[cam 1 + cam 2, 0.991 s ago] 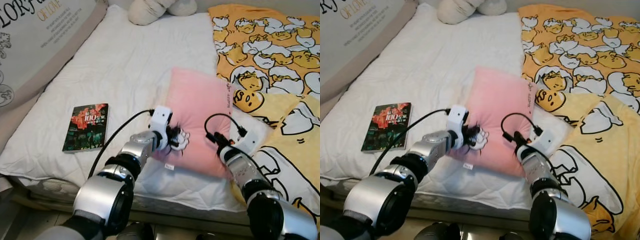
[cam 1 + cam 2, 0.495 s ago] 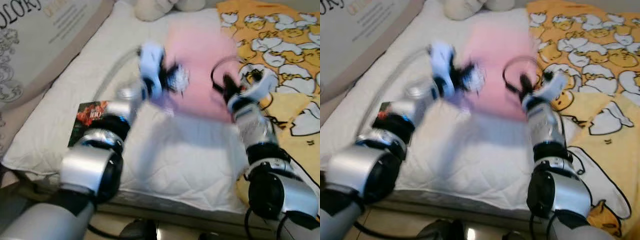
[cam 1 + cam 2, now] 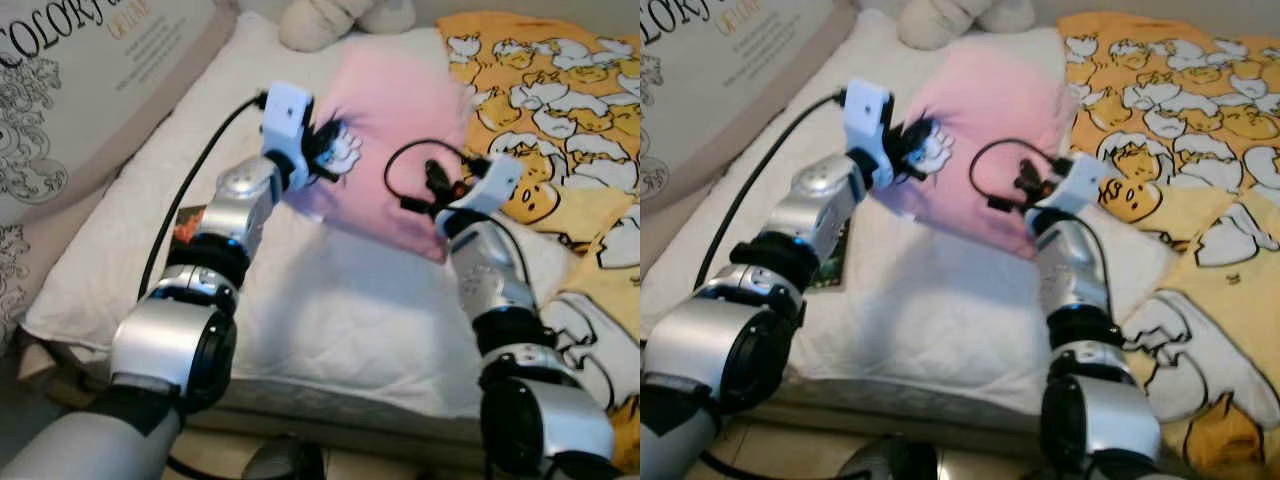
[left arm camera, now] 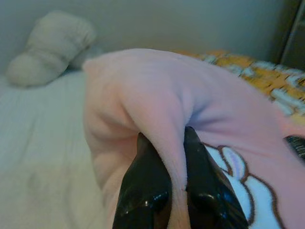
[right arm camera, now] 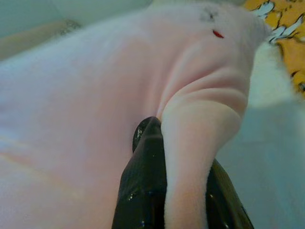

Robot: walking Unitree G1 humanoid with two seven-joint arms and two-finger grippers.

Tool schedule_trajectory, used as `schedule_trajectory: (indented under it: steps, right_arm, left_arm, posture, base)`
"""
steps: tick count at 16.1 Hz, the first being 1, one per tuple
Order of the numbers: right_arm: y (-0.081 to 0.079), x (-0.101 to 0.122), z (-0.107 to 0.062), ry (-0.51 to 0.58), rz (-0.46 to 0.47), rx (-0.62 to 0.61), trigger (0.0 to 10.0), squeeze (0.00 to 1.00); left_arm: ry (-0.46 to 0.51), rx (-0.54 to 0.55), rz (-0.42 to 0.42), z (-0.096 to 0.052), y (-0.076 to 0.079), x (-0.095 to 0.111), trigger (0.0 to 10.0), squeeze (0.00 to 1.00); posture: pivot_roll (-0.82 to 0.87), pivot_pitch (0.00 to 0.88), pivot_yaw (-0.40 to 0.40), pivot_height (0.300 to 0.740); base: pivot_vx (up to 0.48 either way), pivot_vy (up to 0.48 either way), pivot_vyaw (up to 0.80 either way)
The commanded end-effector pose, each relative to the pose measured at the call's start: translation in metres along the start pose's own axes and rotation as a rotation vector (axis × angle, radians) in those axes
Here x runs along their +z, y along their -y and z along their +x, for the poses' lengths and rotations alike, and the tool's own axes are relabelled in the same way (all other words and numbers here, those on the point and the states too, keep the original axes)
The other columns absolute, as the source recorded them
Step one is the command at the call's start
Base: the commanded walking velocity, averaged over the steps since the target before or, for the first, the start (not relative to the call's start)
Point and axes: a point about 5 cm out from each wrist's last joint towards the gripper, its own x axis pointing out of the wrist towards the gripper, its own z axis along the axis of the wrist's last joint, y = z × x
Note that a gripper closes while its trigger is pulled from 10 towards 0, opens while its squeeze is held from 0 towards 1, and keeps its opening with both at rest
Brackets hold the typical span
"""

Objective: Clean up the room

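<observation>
Pink plush pillow (image 3: 390, 130), soft and square-ish, lifted clear of the white quilted mattress (image 3: 330, 310), tilted, upper end toward the cream stuffed toy (image 3: 340, 20) at the head of the bed. Left gripper (image 4: 169, 157) pinched shut on a fold of fleece at the near left edge, beside a white embroidered patch; black fingers (image 4: 145, 186) glossy, with fabric squeezed between them. Right gripper (image 5: 183, 157) likewise clamped on a thick ridge of fleece at the near right edge, one finger on each side of it. Open stretch of mattress below and in front of the pillow. Yellow cartoon-print blanket (image 3: 560, 110) rumpled along the right side, just beside the pillow's edge. Large grey cushion with printed lettering (image 3: 80, 90) along the left. Dark book (image 3: 185, 225) flat on the mattress, mostly hidden behind the left arm.
</observation>
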Motion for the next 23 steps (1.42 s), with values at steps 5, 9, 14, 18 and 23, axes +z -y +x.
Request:
schedule_trajectory:
  steps: [5, 9, 14, 18, 23]
  right_arm:
    - [0.014, 0.012, -0.004, 0.048, -0.023, -0.050, 10.0, 0.00]
    - [0.015, 0.011, -0.007, 0.049, -0.029, -0.044, 10.0, 0.00]
    - [0.019, 0.003, -0.012, 0.004, -0.065, -0.042, 10.0, 0.00]
    - [0.022, -0.007, -0.016, -0.058, -0.102, -0.041, 10.0, 0.00]
    - [0.019, -0.013, -0.017, -0.089, -0.138, 0.004, 10.0, 0.00]
  left_arm:
    - [0.076, 0.100, 0.031, -0.001, -0.014, 0.020, 10.0, 0.00]
    - [0.056, 0.108, 0.028, 0.001, -0.010, 0.015, 10.0, 0.00]
    - [0.029, 0.122, 0.023, 0.002, -0.006, 0.007, 10.0, 0.00]
    - [0.016, 0.163, 0.032, 0.002, -0.002, 0.001, 10.0, 0.00]
    - [-0.011, 0.230, 0.039, 0.001, 0.010, -0.018, 10.0, 0.00]
  posture:
    - [0.01, 0.000, 0.079, 0.740]
    - [0.00, 0.000, 0.080, 0.740]
    - [0.00, 0.000, 0.077, 0.740]
    - [0.00, 0.000, 0.068, 0.740]
    - [0.01, 0.000, 0.057, 0.740]
  base:
    - [0.000, 0.466, 0.00]
    - [0.000, 0.469, 0.00]
    - [0.000, 0.469, 0.19]
    - [0.000, 0.000, 0.00]
    - [0.000, 0.000, 0.39]
